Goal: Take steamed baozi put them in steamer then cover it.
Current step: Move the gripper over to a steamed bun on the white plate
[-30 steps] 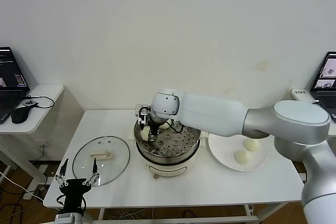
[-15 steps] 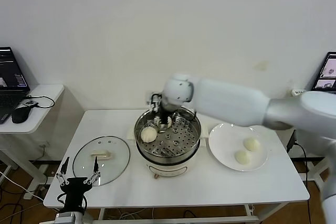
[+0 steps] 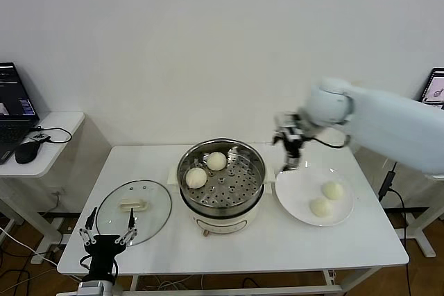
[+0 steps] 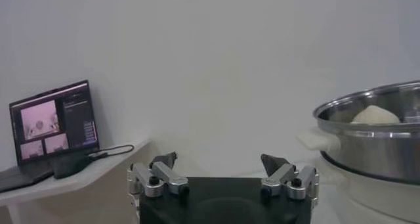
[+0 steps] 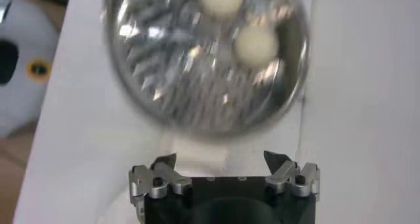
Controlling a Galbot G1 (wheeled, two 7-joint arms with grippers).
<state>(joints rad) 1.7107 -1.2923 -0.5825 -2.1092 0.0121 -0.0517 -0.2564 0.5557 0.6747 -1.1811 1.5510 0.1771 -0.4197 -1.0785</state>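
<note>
The steamer (image 3: 222, 184) stands mid-table with two baozi on its perforated tray, one at the left (image 3: 196, 177) and one at the back (image 3: 216, 161). Both show in the right wrist view (image 5: 255, 44) over the steamer (image 5: 164, 81). Two more baozi (image 3: 333, 190) (image 3: 320, 206) lie on the white plate (image 3: 295, 195). My right gripper (image 3: 290, 150) is open and empty, in the air between steamer and plate, its fingertips (image 5: 164, 161) spread. The glass cover (image 3: 134, 211) lies flat at the table's left. My left gripper (image 3: 108, 236) is open and held at the table's front left corner; its view catches the steamer wall (image 4: 374, 146).
A side table (image 3: 41, 147) at the far left holds a laptop and a mouse. Another laptop (image 3: 436, 91) stands at the far right. The wall runs close behind the table.
My right gripper let go of a baozi at the tray's left, rose out of the steamer and swung right toward the plate. The left arm shifted slightly to the right.
</note>
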